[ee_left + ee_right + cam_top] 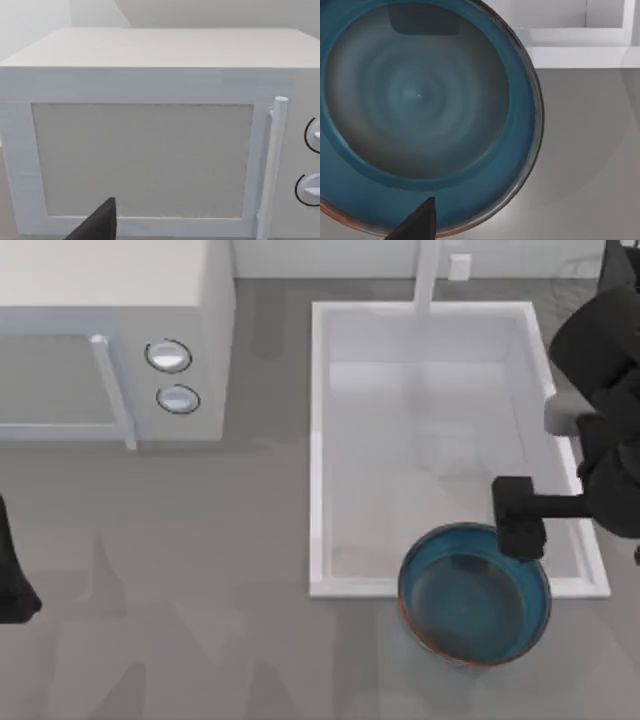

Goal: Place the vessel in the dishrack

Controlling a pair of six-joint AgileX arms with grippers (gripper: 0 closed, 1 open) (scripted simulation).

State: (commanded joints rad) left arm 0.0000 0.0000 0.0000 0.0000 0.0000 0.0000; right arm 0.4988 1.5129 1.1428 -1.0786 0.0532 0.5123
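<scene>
The vessel (475, 595), a round, shallow bowl with a glossy teal-blue inside and a reddish-brown outer rim, sits over the near edge of the white rectangular sink basin (318, 450), partly above the basin's front rim and partly above the grey table (200, 620). The right gripper (520, 525), a black two-finger tool reaching in from the table's right side, is at the bowl's far rim; whether its fingers are closed on that rim I cannot tell. In the right wrist view the bowl's inside (420, 100) lies close below the camera. The left arm (12, 575) is parked at the table's left edge, facing the white box-shaped microwave (150, 125). The step in hand looks like the grasp of the bowl, though how far along it is I cannot tell. Next, the bowl must be taken to the dishrack, kept level and clear of the sink wall.
</scene>
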